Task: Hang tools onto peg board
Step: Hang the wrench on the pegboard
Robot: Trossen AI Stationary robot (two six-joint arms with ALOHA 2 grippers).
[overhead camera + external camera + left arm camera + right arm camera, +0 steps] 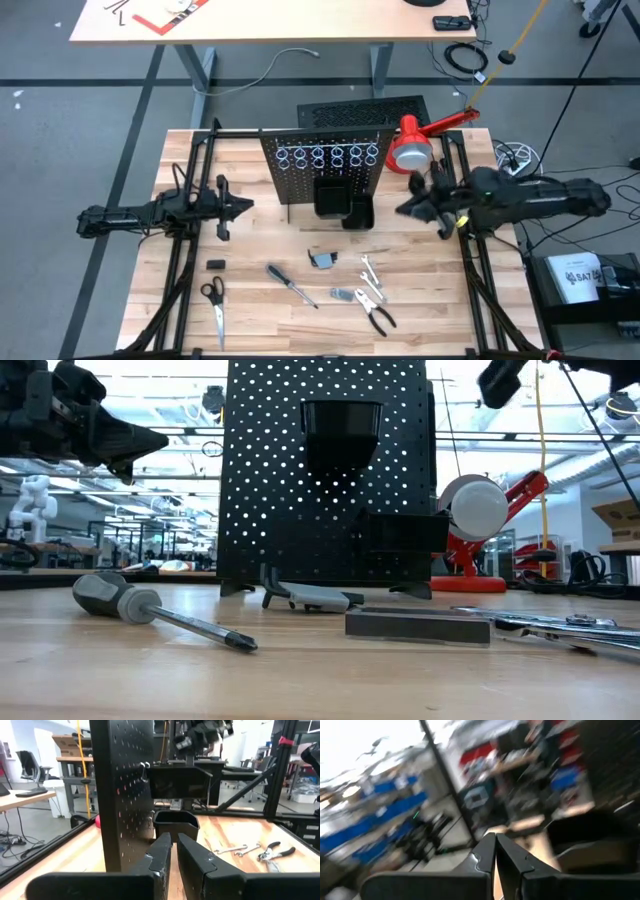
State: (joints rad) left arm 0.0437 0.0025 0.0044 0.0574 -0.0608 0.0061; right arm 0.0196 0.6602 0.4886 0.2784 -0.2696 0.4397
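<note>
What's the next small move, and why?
Probably: lower the right tool toward the pliers and wrenches. Neither tool holds anything, both hover beside the peg board, and every hand tool lies on the table, unhung.

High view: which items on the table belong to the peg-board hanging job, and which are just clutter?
Job:
- peg board, upright, with a row of rings and a black bin
- screwdriver
- pliers
- wrenches
- grey metal piece

Lying about:
- scissors
- small black block
- red lamp
- flat black slotted panel behind the board
</note>
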